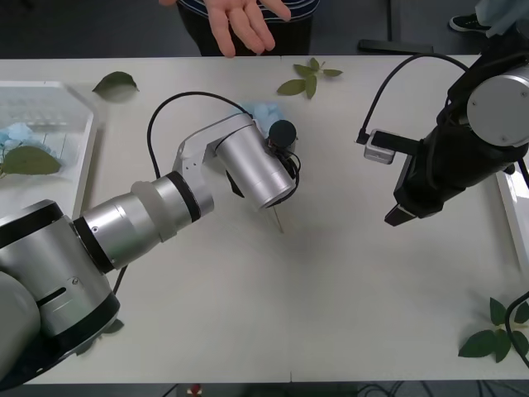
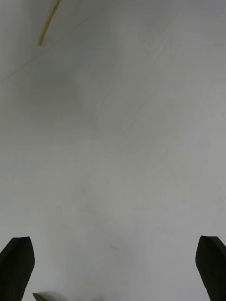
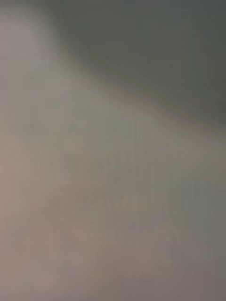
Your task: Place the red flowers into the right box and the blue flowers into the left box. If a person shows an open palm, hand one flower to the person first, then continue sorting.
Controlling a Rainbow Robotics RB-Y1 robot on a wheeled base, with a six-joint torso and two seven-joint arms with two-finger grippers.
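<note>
A blue flower (image 1: 263,110) is raised by the left tool (image 1: 277,136), grip unclear, toward the palm (image 1: 244,21); the right tool (image 2: 113,268) is held apart.

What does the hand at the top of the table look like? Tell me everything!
The open palm is a bare hand held out over the table's far edge, palm up, fingers spread and pointing toward the robot. It holds nothing, and nothing touches it. Behind it shows a striped shirt. The left arm reaches toward it.

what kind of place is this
Probably a robot lab set up for a sorting trial: a plain white table with scattered fake leaves, a white tray holding blue flowers, and a person's open palm at its far edge.
</note>
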